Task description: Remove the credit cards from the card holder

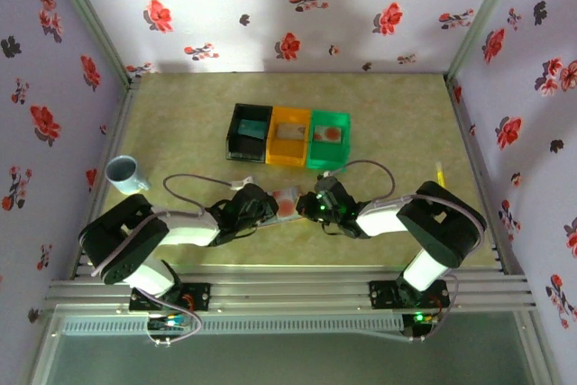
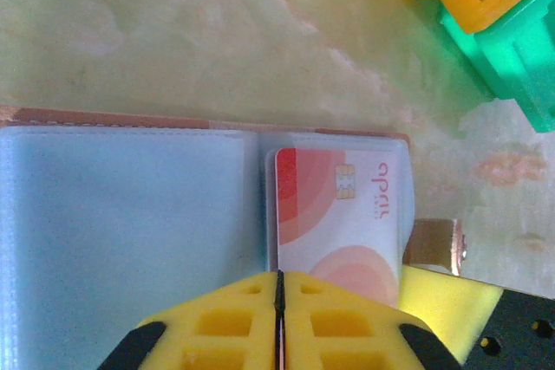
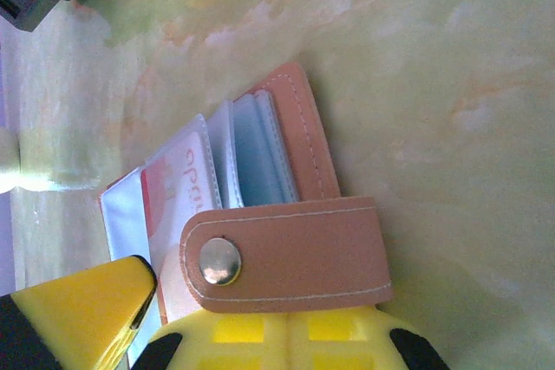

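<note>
card holder (image 1: 285, 200) on table (image 1: 180, 123), front-ctr; bins (image 1: 288, 137) behind it.

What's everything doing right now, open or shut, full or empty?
card holder, open, sleeves fanned
pale card, in a sleeve
left gripper, slightly open at a card holder sleeve
right gripper, shut on the card holder strap
black bin, something inside
orange bin, something inside
green bin, something inside
mug, upright
</note>
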You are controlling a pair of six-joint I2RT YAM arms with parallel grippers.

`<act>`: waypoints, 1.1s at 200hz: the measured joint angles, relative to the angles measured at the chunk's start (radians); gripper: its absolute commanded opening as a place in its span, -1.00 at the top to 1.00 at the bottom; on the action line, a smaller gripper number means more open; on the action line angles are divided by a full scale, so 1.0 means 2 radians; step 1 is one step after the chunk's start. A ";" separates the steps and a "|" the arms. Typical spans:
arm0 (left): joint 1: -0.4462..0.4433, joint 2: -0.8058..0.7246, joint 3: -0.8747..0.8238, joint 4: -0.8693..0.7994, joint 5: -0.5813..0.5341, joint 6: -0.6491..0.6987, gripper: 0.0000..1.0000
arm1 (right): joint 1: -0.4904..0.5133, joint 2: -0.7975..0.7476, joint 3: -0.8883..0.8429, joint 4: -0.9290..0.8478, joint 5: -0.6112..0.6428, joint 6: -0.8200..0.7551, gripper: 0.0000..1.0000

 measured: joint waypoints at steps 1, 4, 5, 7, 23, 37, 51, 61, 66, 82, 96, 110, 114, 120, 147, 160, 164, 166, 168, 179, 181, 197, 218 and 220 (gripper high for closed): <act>0.000 0.000 0.000 0.000 0.000 0.000 0.72 | 0.000 0.000 0.000 0.000 0.000 0.000 1.00; 0.000 0.000 -0.001 0.002 0.000 0.000 0.71 | 0.000 0.000 0.000 0.000 0.000 0.000 1.00; 0.000 0.000 -0.001 0.003 0.000 0.000 0.70 | 0.000 0.000 0.000 0.000 0.000 0.000 1.00; 0.000 0.000 -0.002 0.004 0.000 0.000 0.70 | 0.000 0.000 0.000 0.000 0.000 0.000 1.00; 0.000 0.000 -0.005 0.013 0.001 0.000 0.63 | 0.000 0.000 0.000 0.000 0.000 0.000 1.00; 0.000 0.000 -0.005 0.019 0.002 0.000 0.58 | 0.000 0.001 0.000 0.002 -0.002 0.000 1.00; 0.000 0.001 -0.005 0.023 0.002 0.000 0.57 | 0.000 0.004 0.000 0.008 -0.003 0.001 1.00; 0.000 0.002 -0.005 0.025 0.002 0.000 0.57 | 0.000 0.004 0.000 0.008 -0.003 0.002 1.00; 0.000 0.004 -0.005 0.026 0.002 0.000 0.57 | 0.000 0.005 0.000 0.009 -0.003 0.003 1.00; 0.000 0.008 -0.005 0.029 0.002 0.000 0.58 | 0.000 0.005 0.000 0.009 -0.003 0.005 1.00; 0.000 0.010 -0.005 0.030 0.002 0.000 0.62 | 0.000 0.005 0.000 0.009 -0.003 0.006 1.00; 0.000 0.011 -0.005 0.030 0.002 0.000 0.66 | 0.000 0.005 0.000 0.009 -0.003 0.008 1.00; 0.000 0.011 -0.006 0.030 0.002 0.000 0.66 | 0.000 0.005 0.000 0.009 -0.003 0.008 1.00; 0.000 0.012 -0.007 0.031 0.002 0.000 0.69 | 0.000 0.005 0.000 0.009 -0.003 0.008 1.00; 0.000 0.012 -0.012 0.037 0.000 -0.002 0.78 | 0.000 0.005 0.000 0.009 -0.003 0.008 1.00; 0.000 0.012 -0.013 0.039 0.000 -0.002 0.78 | 0.000 0.005 0.000 0.009 -0.003 0.008 1.00; 0.000 0.012 -0.013 0.040 0.000 -0.002 0.78 | 0.000 0.005 0.000 0.009 -0.003 0.008 1.00; 0.000 0.012 -0.013 0.040 0.000 -0.002 0.78 | 0.000 0.005 0.000 0.009 -0.003 0.008 1.00; 0.000 0.012 -0.013 0.041 0.000 -0.002 0.78 | 0.000 0.005 0.000 0.009 -0.003 0.008 1.00; 0.000 0.012 -0.015 0.043 0.000 -0.001 0.85 | 0.000 0.005 0.000 0.009 -0.003 0.008 1.00; 0.000 0.012 -0.015 0.043 0.000 -0.001 0.87 | 0.000 0.005 0.000 0.009 -0.003 0.008 1.00; 0.000 0.011 -0.018 0.047 0.000 -0.001 1.00 | 0.000 0.005 0.000 0.009 -0.003 0.009 1.00; 0.000 0.008 -0.022 0.054 0.000 0.000 1.00 | 0.000 0.005 0.000 0.010 -0.003 0.010 1.00; 0.000 0.007 -0.022 0.054 0.000 0.000 1.00 | 0.000 0.005 0.000 0.010 -0.003 0.010 1.00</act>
